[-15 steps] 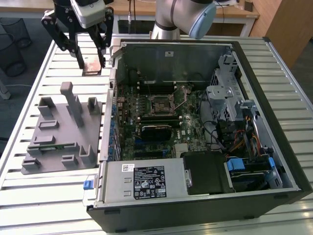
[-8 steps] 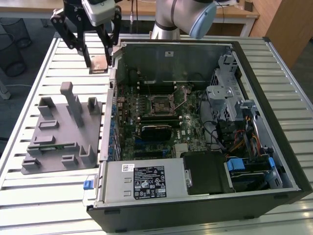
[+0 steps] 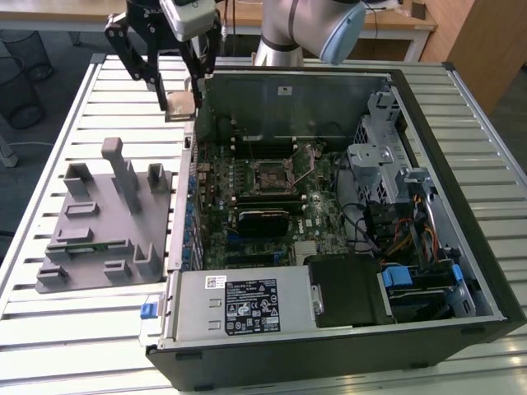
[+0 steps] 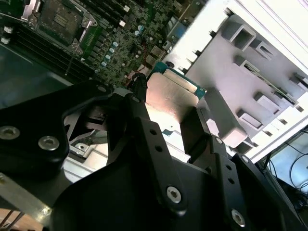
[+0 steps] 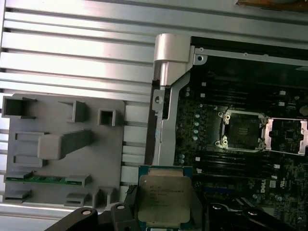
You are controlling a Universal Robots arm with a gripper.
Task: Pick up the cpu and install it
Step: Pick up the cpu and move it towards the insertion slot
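My gripper [image 3: 179, 100] is shut on the cpu [image 3: 180, 104], a flat square chip with a silvery metal top. It hangs in the air above the case's far corner on the exterior view's left, just outside the case wall. In the first wrist view the cpu [image 5: 165, 197] sits between the black fingers, metal top facing the camera. The second wrist view has the cpu [image 4: 171, 96] clamped between the fingers [image 4: 197, 130]. The open black socket [image 3: 272, 176] with its metal frame lies on the motherboard inside the case, also seen as the socket [image 5: 242, 130] and the socket [image 4: 60, 19].
The open computer case [image 3: 428, 107] lies on a slatted metal table [image 3: 82, 329]. A grey parts fixture [image 3: 107, 218] with upright posts stands beside it on the exterior view's left. Cables, drive bays and a power supply [image 3: 239, 304] crowd the case's near and right-hand parts.
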